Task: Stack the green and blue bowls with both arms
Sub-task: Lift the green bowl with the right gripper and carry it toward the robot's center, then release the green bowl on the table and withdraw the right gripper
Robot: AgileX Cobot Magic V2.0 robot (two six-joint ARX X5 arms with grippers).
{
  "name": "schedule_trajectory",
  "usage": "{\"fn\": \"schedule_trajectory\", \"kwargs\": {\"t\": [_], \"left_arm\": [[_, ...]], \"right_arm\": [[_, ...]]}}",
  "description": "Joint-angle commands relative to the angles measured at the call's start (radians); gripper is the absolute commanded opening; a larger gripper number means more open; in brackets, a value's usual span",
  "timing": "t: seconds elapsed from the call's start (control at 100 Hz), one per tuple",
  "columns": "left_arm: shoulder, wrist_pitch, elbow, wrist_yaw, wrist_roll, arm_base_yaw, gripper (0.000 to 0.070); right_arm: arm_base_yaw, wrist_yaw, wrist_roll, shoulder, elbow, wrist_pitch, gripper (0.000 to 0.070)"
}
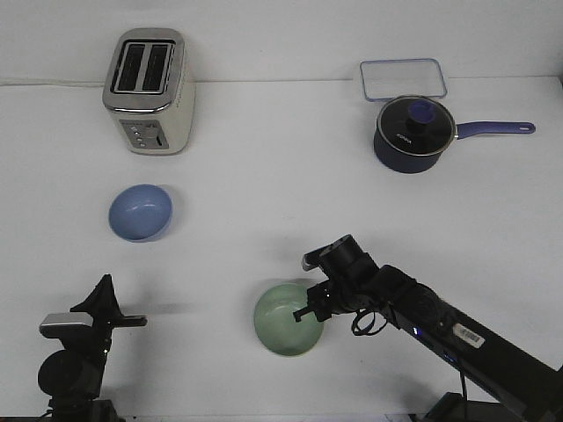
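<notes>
The pale green bowl point(283, 323) sits upright on the white table near the front centre. The periwinkle blue bowl point(140, 212) sits upright at the left, in front of the toaster. My right gripper point(312, 308) is at the green bowl's right rim, with one finger point(302, 314) reaching inside the bowl. The other finger is hidden by the wrist, so I cannot tell whether the rim is clamped. My left gripper point(120, 303) is low at the front left, well short of the blue bowl, with its fingers nearly closed and empty.
A silver toaster point(149, 90) stands at the back left. A dark navy lidded saucepan point(413, 132) with a long handle pointing right stands at the back right. Behind it is a clear rectangular container point(403, 78).
</notes>
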Motion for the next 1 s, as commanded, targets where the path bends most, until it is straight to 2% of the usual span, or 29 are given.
{"fn": "schedule_trajectory", "kwargs": {"t": [0.0,0.07,0.16,0.19,0.32,0.45,0.56,0.729,0.869,0.989], "left_arm": [[-0.001,0.016,-0.019,-0.002,-0.009,0.000,0.0014],[-0.001,0.016,-0.019,-0.002,-0.010,0.000,0.0014],[-0.001,0.016,-0.019,-0.002,-0.009,0.000,0.0015],[-0.001,0.018,-0.019,-0.002,-0.010,0.000,0.0014],[-0.001,0.037,-0.019,-0.002,-0.010,0.000,0.0014],[-0.001,0.069,-0.013,-0.002,-0.089,0.000,0.0012],[-0.001,0.083,-0.006,-0.002,-0.191,0.000,0.0010],[0.000,0.046,0.023,-0.001,-0.343,0.000,0.0012],[0.022,-0.062,0.097,-0.001,-0.391,0.000,0.0014],[0.115,-0.130,0.197,-0.001,-0.390,0.000,0.0015]], "right_arm": [[0.015,-0.005,-0.004,0.019,0.012,0.010,0.0001],[0.020,-0.004,-0.004,0.019,0.012,0.008,0.0028],[0.020,-0.005,-0.007,0.019,0.012,0.002,0.0208],[0.020,-0.005,-0.009,0.019,0.012,0.002,0.0244],[0.017,-0.009,-0.029,0.007,0.018,0.005,0.0260],[-0.009,-0.013,-0.060,-0.054,0.062,0.003,0.0351],[-0.052,-0.005,-0.109,-0.131,0.132,0.002,0.0360],[-0.151,0.071,-0.217,-0.262,0.223,0.041,0.0360],[-0.232,0.103,-0.251,-0.379,0.190,0.090,0.0359],[-0.257,0.135,-0.250,-0.523,0.031,0.217,0.0358]]}}
